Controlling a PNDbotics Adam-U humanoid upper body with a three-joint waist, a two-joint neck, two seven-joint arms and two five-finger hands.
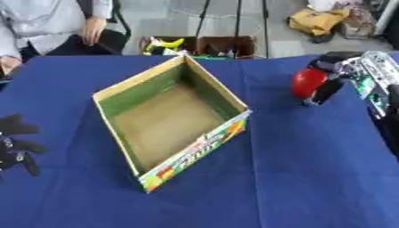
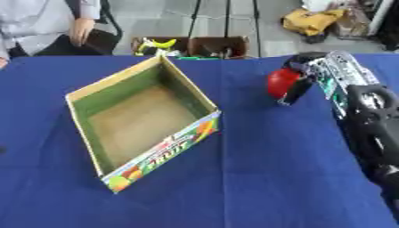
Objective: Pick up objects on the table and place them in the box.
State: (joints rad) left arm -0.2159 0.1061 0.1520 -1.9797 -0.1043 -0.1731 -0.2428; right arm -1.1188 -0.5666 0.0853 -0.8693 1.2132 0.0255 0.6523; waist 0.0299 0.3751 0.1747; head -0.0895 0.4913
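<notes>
Red round object (image 1: 308, 82) is held in the curled fingers of the right hand (image 2: 300, 87) above the blue worktop (image 1: 311, 169), right of the open cardboard box (image 1: 168, 120) (interior bare), while the left hand (image 1: 15, 142) rests with fingers relaxed at the left edge.

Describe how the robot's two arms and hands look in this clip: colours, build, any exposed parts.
The right hand is black, on a forearm with an open silver frame showing green and white parts inside, joined to a bulky black upper section. The left hand shows only as matte black fingers at the picture's left edge. No markings are legible.
</notes>
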